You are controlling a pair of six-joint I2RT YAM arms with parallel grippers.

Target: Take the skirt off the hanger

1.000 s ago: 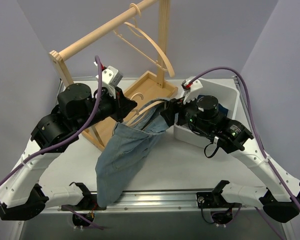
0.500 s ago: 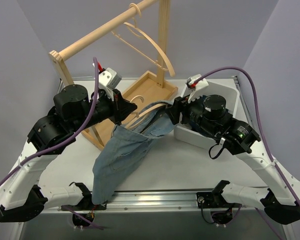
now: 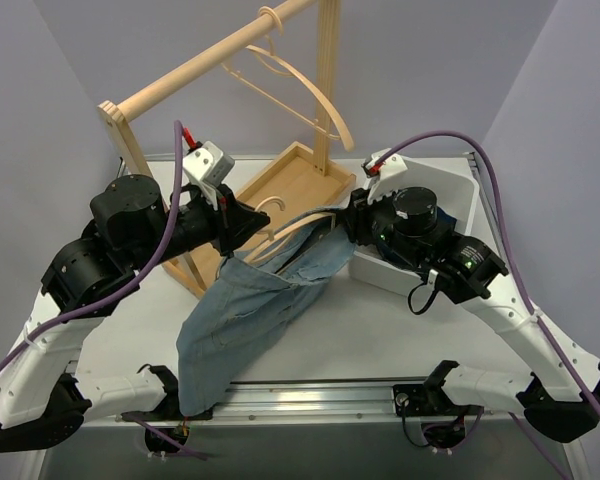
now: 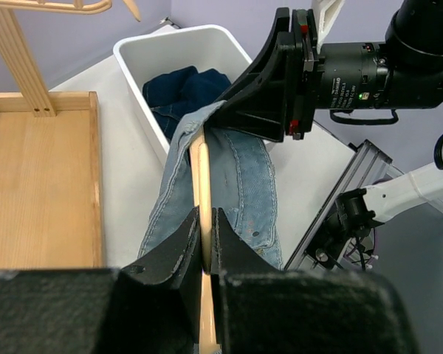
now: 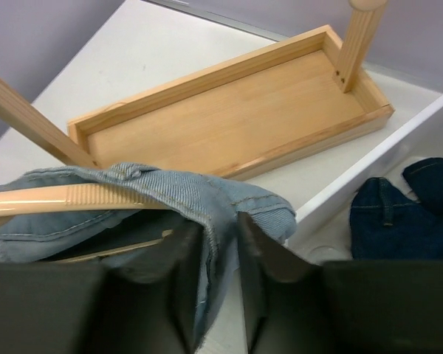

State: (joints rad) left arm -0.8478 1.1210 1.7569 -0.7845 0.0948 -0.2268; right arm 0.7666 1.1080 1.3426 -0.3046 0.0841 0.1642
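A light denim skirt (image 3: 245,310) hangs between the two arms above the desk (image 3: 380,325), its waistband draped over a wooden hanger (image 4: 201,184) and its hem trailing past the near edge. The left end effector (image 4: 205,243) is clamped on the hanger's bar; the right end effector (image 5: 220,251) is pinched closed on the skirt's waistband. Just right stands a white bin (image 3: 450,190) holding dark denim clothing (image 5: 399,214), with a wooden garment rack (image 3: 280,170) at the far side
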